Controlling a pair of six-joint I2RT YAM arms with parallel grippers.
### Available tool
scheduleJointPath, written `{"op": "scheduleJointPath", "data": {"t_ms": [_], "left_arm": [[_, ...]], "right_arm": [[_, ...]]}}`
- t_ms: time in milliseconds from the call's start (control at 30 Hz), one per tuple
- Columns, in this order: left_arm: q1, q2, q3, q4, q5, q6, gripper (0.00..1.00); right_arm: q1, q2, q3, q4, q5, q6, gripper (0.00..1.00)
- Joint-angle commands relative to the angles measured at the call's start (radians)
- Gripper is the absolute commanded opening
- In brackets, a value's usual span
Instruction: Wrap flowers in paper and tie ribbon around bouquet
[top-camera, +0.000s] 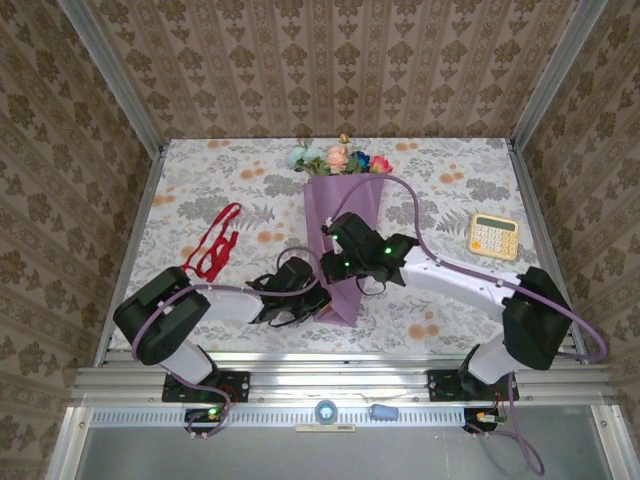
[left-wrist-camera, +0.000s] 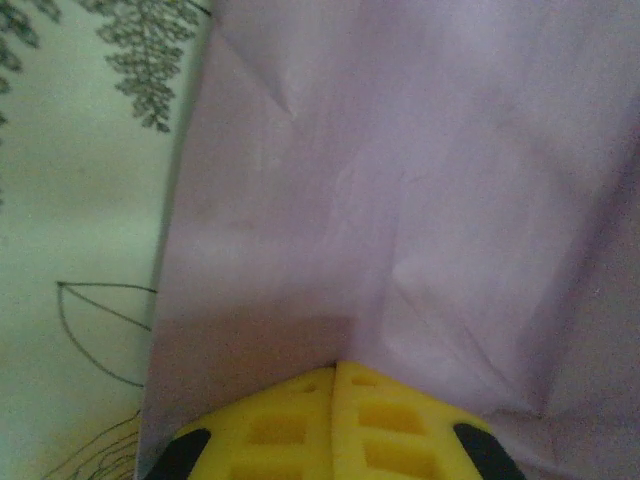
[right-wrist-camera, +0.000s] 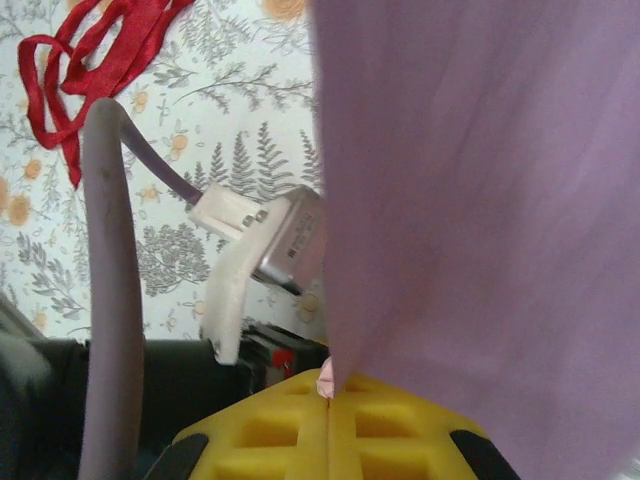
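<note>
Left claw (left-wrist-camera: 335, 372): pressed together, pinching the paper (left-wrist-camera: 400, 180) at the cone's narrow end.
Right claw (right-wrist-camera: 327, 385): pinching a pink-edged paper fold.
Bouquet (top-camera: 340, 205): lying mid-counter (top-camera: 440, 190), flowers (top-camera: 335, 158) pointing away.
Ribbon (top-camera: 215, 243): lying loose, well left.
Advice: one pinch should be holding the cone firm while the other claw is fetching ribbon.

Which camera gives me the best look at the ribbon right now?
Top external: the whole ribbon lies loose, left of the bouquet. Right wrist catches part of it, cropped at the frame's top-left corner.
</note>
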Motion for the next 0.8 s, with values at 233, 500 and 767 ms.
{"op": "scheduleJointPath", "data": {"t_ms": [233, 500, 767], "left_arm": [[-0.058, -0.143, -0.084, -0.017, -0.213, -0.045, 0.03], [-0.064, -0.460, -0.132, -0.341, -0.278, -0.176, 0.02], [-0.060, -0.456, -0.253, -0.264, -0.280, -0.288, 0.00]], "right_arm": [[-0.040, 0.142, 0.048, 0.160, -0.184, 0.089, 0.00], [-0.047, 0.176, 0.061, 0.180, -0.216, 0.098, 0.00], [-0.046, 0.214, 0.084, 0.200, -0.264, 0.104, 0.00]]}}
